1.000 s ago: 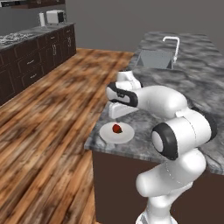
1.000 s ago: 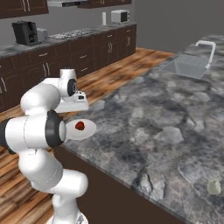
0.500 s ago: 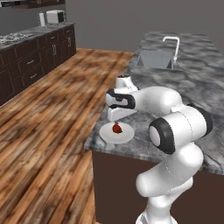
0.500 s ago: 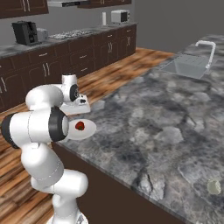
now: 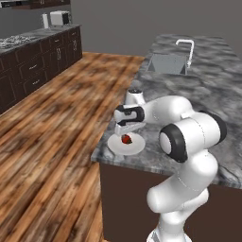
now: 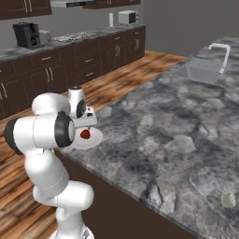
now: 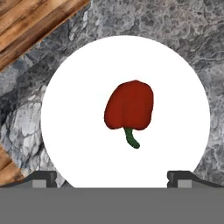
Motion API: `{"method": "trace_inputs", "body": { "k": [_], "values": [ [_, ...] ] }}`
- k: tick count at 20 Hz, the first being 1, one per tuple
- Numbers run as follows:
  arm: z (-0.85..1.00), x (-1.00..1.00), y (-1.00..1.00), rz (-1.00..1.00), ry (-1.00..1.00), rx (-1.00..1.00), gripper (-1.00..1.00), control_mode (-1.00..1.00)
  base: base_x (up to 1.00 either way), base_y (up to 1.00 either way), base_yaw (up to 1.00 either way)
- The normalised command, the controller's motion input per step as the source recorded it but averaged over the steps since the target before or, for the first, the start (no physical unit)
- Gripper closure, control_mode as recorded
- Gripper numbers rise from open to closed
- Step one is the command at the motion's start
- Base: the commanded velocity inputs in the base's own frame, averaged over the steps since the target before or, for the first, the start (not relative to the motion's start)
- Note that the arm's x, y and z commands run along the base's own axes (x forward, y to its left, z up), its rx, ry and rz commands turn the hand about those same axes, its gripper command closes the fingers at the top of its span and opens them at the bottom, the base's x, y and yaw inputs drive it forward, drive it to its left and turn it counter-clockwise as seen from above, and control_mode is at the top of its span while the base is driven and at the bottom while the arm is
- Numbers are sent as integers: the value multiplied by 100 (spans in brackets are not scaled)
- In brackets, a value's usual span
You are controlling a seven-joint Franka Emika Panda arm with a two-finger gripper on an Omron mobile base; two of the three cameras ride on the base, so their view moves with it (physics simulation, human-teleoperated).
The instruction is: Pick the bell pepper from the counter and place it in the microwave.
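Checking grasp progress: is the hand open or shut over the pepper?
Open: hand fingertips stand wide apart, red bell pepper lying untouched on white round plate.

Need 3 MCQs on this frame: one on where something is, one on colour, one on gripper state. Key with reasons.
1. Where does the small red bell pepper lie?
A. in the steel sink
B. on the round white plate
C. on the wooden floor

2. What colour is the pepper's stem?
A. green
B. yellow
C. white

3. How does the two-finger gripper stand?
A. shut on the pepper
B. shut on the plate's rim
C. open above the plate, holding nothing

Key: 1 B, the pepper rests mid-plate near the corner of the grey mottled stone counter. 2 A, a short green stem shows in the hand view. 3 C, the finger tips stand wide apart, clear of the pepper.
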Motion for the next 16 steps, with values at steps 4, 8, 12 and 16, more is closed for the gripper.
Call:
{"method": "trace_inputs", "body": {
  "k": [4, 8, 12, 16],
  "values": [
    [-33, 32, 8, 0, 0, 1, -100, -100, 0, 0, 0],
    [-31, 49, 0, 0, 0, 0, -100, -100, 0, 0, 0],
    [-36, 40, 1, 0, 0, 0, -100, -100, 0, 0, 0],
    [-34, 43, 5, 0, 0, 0, -100, -100, 0, 0, 0]
  ]
}}
